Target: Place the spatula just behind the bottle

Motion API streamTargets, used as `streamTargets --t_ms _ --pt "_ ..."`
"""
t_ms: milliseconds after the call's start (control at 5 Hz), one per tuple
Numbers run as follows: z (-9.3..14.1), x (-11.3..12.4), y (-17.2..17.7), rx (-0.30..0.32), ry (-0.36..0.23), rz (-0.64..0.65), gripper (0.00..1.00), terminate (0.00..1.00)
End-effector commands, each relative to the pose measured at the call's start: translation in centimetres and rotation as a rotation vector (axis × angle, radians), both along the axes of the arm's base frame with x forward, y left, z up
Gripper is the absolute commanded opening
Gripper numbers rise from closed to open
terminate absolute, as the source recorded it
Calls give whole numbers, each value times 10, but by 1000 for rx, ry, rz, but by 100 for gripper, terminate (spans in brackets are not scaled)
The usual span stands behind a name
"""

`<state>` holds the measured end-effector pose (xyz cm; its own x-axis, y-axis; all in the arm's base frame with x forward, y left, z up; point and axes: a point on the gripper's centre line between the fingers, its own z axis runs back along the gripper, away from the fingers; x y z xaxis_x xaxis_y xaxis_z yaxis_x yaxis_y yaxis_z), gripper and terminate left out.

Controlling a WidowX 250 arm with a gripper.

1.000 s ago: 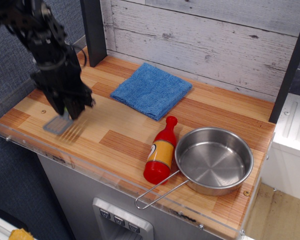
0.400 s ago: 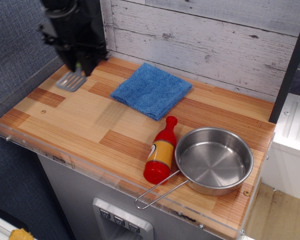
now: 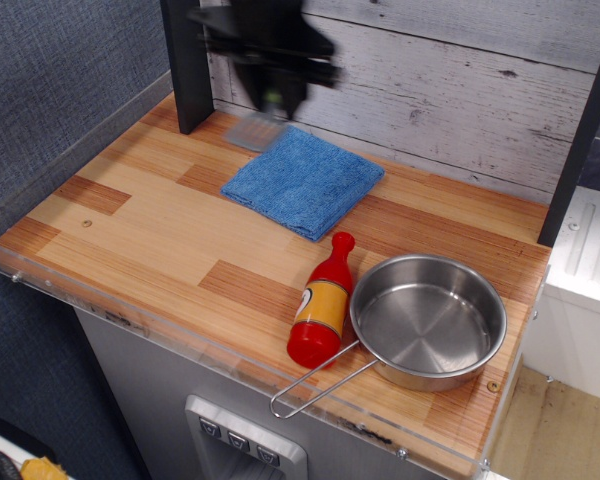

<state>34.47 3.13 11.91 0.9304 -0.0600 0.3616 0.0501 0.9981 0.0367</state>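
The gripper (image 3: 270, 100) is up at the back of the counter (image 3: 160, 235), blurred, black against the whitewashed plank wall (image 3: 430, 70), and it's clamped on the spatula (image 3: 255, 128). A sliver of green handle shows between the fingers, and the grey slotted blade hangs below, in the air over the far left corner of the blue cloth (image 3: 302, 180). The blade doesn't brush the cloth, it just hovers above it. Just left of the gripper stands a dark post (image 3: 185, 65), rising off the wood. The cloth lies flat, folded square, near the wall. Come forward and to the right and there's the bottle (image 3: 322, 303), red with its round knob cap and yellow-orange label, lying with the cap pointing back toward the cloth, well apart from the spatula. Right beside it, touching or nearly so, sits the steel pan (image 3: 428, 320), its wire handle running forward-left past the base of the bottle to the front edge. A clear plastic lip (image 3: 130, 318) runs along the front and left of the counter. The spot behind the bottle is bare wood.
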Motion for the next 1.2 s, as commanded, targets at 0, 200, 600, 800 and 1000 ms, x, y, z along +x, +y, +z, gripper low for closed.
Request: streamTargets --t_ms 0,200,600,800,1000 --pt "-11 4 -65 6 -11 -75 0 0" --pt "-36 9 -76 15 12 -72 0 0" --pt "-76 21 -75 43 44 -40 0 0" --pt "-87 20 -72 60 55 -43 0 0" --pt "-95 16 -71 70 66 -46 0 0"
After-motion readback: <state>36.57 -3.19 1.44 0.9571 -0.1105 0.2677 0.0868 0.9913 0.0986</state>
